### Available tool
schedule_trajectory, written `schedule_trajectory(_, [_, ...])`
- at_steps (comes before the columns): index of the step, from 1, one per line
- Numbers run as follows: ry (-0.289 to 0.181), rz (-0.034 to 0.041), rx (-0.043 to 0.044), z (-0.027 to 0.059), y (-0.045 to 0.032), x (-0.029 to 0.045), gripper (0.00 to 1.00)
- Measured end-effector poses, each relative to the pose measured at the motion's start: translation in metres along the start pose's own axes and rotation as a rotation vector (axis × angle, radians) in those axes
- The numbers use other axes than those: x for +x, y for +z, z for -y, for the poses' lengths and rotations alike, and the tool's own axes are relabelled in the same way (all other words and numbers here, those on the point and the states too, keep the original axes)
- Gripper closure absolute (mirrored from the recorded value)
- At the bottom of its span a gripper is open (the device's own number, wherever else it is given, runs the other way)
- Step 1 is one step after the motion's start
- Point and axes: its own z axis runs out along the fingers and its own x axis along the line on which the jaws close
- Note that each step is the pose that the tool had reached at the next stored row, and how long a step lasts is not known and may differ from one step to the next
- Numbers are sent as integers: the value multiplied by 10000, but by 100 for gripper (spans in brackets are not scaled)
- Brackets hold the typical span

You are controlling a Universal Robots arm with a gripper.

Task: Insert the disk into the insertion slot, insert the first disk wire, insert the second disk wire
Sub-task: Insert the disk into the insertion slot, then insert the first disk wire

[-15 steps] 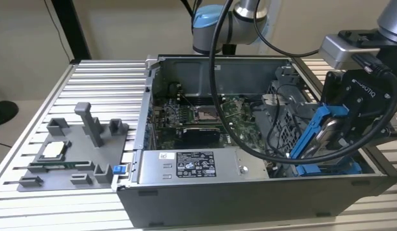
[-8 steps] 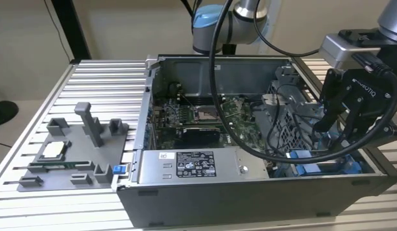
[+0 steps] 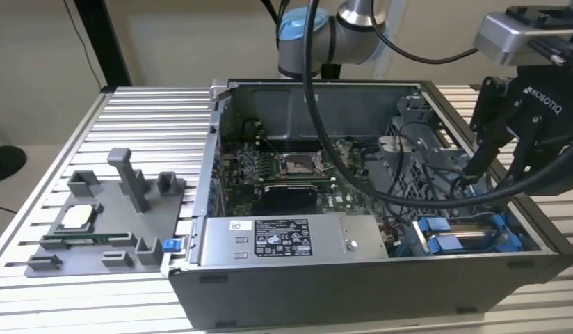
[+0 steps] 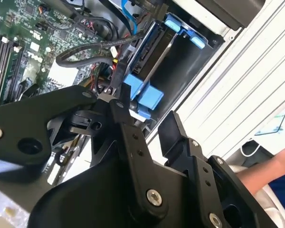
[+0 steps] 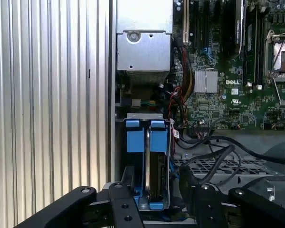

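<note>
The disk stands on edge in its bright blue carrier inside the insertion slot, at the front corner of the open computer case on the exterior view's right. The same disk shows in the exterior view as blue plastic low in the case. My gripper hangs just above it, open, with one black finger on each side of the carrier and nothing between them. A black wire loops over the board and ends close to one fingertip. I cannot tell whether it touches.
A grey labelled power-supply box lies along the case front, with the motherboard behind it. A perforated cage carries loose black cables. A grey fixture sits on the slatted table. A person's arm is beyond the table edge.
</note>
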Motion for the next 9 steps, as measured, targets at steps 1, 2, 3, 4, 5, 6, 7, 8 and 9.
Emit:
schedule_trajectory(1, [0,6,1,-2,1,-11,0])
schedule_trajectory(2, [0,6,14,-6,1,-31,0])
schedule_trajectory(3, [-2,1,40,-9,0,-53,0])
schedule_trajectory(4, [-7,1,69,-14,2,-79,0])
schedule_trajectory(5, [-17,0,106,-18,6,-107,0])
schedule_trajectory(6, [-32,-3,168,-21,12,-133,0])
schedule_trajectory(7, [-49,-10,250,-23,18,-154,0])
schedule_trajectory(8, [-69,-28,349,-24,24,-173,0])
schedule_trajectory(9, [-87,-48,442,-25,31,-184,0])
